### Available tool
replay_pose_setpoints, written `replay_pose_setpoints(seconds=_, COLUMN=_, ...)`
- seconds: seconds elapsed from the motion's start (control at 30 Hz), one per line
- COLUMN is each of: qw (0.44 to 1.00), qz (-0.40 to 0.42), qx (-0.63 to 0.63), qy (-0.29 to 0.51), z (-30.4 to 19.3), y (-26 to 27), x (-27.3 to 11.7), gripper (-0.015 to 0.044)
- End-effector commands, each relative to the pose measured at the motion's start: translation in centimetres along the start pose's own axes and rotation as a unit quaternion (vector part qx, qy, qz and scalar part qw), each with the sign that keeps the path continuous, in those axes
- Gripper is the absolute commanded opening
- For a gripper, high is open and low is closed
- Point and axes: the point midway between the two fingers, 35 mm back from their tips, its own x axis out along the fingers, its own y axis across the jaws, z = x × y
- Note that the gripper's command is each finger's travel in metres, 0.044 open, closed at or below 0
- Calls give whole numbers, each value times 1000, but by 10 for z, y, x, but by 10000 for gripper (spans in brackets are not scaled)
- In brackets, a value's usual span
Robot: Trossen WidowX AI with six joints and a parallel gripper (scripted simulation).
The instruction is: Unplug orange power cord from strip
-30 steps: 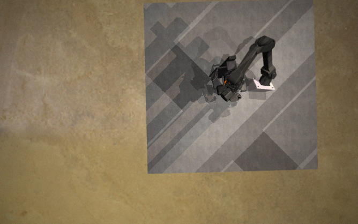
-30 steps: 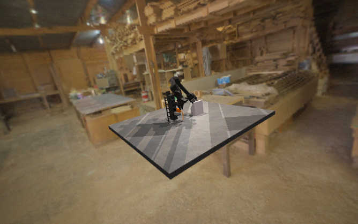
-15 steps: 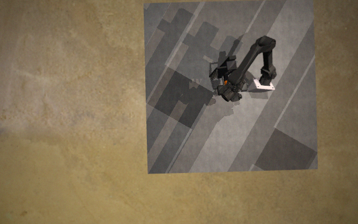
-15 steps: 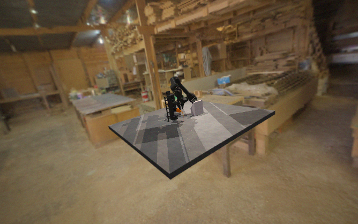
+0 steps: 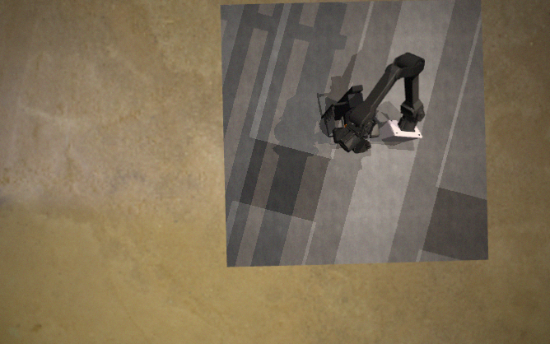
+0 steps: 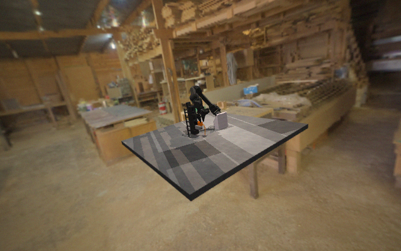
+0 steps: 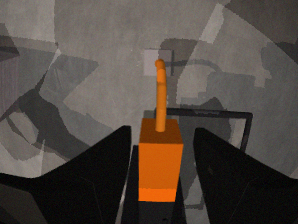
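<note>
Between the parted fingers of my pincer (image 6: 202, 120) (image 7: 162, 132) sits the boxy, bright orange plug (image 5: 345, 125) (image 6: 200, 123) (image 7: 160, 167), a gap showing on either side. From its far end, the slim orange cord (image 6: 205, 130) (image 7: 161, 95) runs out ahead, then bends down to the tabletop (image 5: 383, 197) (image 6: 222, 150) (image 7: 110, 30). I cannot tell whether the plug is seated in the power strip.
</note>
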Motion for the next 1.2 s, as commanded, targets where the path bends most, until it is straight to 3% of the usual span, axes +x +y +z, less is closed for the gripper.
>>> replay_pose_setpoints(seconds=0.0, qw=1000, qz=-2, qx=-2, qy=2, z=-9, y=0, x=-1, gripper=160)
replay_pose_setpoints(seconds=0.9, qw=1000, qz=-2, qx=-2, qy=3, z=-24, y=1, x=11, gripper=160)
replay_pose_setpoints(seconds=1.03, qw=1000, qz=-1, qx=2, qy=0, z=-23, y=0, x=8, gripper=55)
replay_pose_setpoints(seconds=1.17, qw=1000, qz=-1, qx=2, qy=0, z=-23, y=0, x=8, gripper=28)
